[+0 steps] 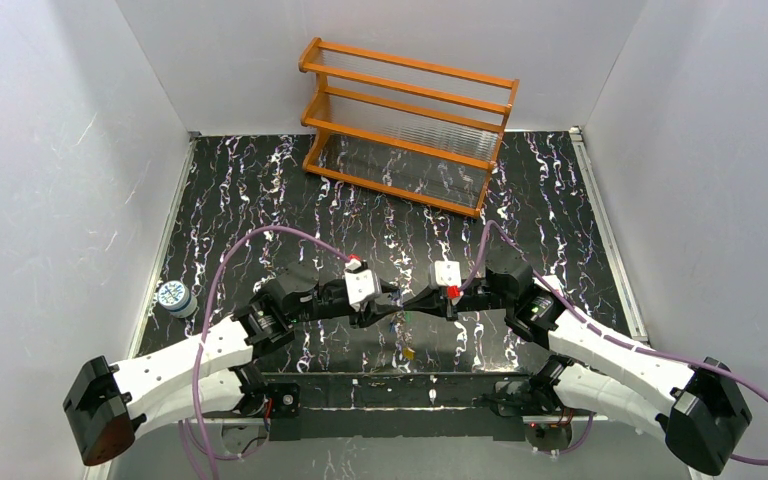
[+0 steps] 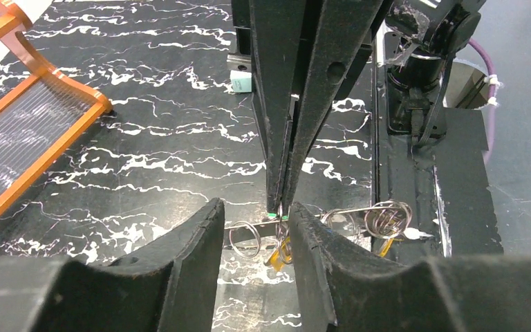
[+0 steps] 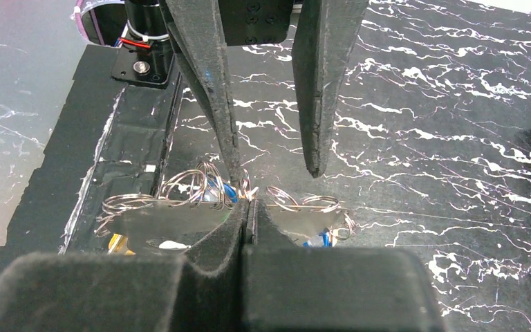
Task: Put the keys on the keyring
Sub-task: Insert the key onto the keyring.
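Two grippers are meeting mid-bench (image 1: 260,200). Right gripper (image 3: 249,211) jaws are pressing together at the keyring (image 2: 247,239); can't tell what they're pinching. Left gripper (image 2: 256,205) jaws are standing spread, straddling it. Wire's looking light, springy, slippery, w/ keys (image 2: 276,257) dangling, so take a bare stretch. Long axis is lying flat, near-to-far.

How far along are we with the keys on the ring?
Done: nothing confirmed threaded. In hand: right claw shut at the keyring's wire; left claw open around a wire ring. An orange key hangs below the claws.
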